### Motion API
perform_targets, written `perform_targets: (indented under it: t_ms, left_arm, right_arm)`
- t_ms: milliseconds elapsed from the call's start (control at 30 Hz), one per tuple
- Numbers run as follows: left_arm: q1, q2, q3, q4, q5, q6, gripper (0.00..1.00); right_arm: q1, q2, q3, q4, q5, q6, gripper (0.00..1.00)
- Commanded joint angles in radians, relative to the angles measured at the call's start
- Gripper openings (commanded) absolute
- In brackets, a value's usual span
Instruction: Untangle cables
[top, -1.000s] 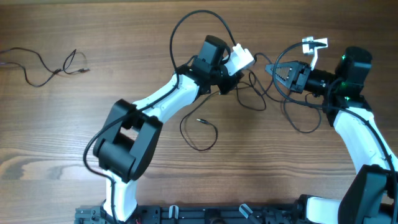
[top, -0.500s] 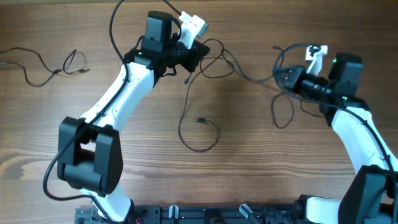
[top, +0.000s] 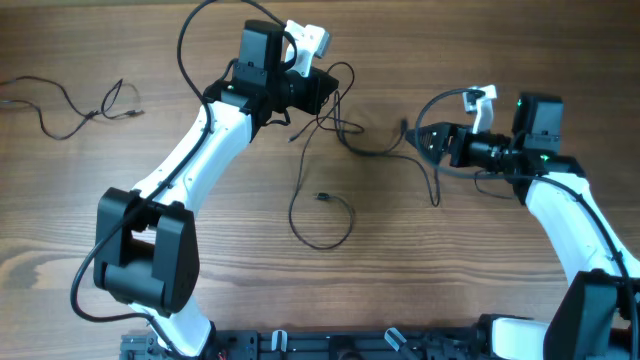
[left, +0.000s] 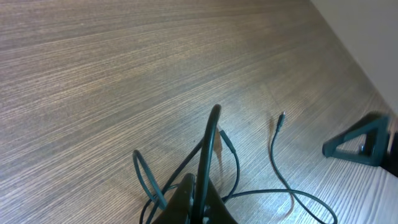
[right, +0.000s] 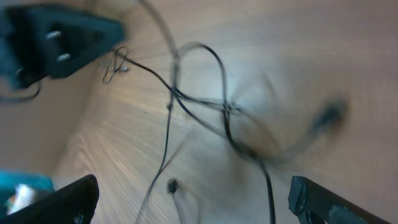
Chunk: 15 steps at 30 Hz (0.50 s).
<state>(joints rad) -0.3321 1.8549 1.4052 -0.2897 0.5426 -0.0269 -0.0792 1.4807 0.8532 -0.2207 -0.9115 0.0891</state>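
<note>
On the brown wooden worktop (top: 500, 280), the left pincer (top: 330, 97) was clamped shut on the tangled cables (top: 350, 135), with a loop rising from its tips. The right pincer (top: 420, 138) gaped fully open, gripping nothing, the cables just ahead of it. The left wrist view showed the pinch itself. The overhead showed a separate cable (top: 70, 100) far left, outside that view. A second earlier the right pincer was closed.
</note>
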Motion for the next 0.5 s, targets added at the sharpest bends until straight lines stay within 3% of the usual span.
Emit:
perform_targets:
  t_ms: [0,100,267,400,433,467]
  left_arm:
    - [-0.01,-0.004,0.003,-0.01,-0.009,-0.019,0.04]
    - [-0.013,-0.004,0.003,-0.019,-0.01,-0.019,0.04]
    - [-0.013,-0.004,0.003,-0.019,-0.01,-0.046,0.04]
    - [-0.013,-0.004,0.003,-0.018,-0.01,-0.095,0.04]
    - [-0.013,-0.004,0.003,-0.018,-0.01,-0.108,0.04]
    - [-0.011,-0.004,0.003,-0.018,-0.01,-0.113,0.04]
  right_arm:
    - [0.145,-0.003,0.004,0.056,0.014,-0.177,1.0]
    - [0.296,0.0,0.004,0.073,0.185,-0.197,1.0]
    - [0.475,0.024,0.004,0.148,0.668,-0.113,1.0]
    - [0.49,0.126,0.004,0.283,0.668,-0.059,1.0]
    - [0.49,0.16,0.004,0.327,0.627,-0.06,0.98]
    - [0.49,0.183,0.004,0.357,0.587,-0.06,0.91]
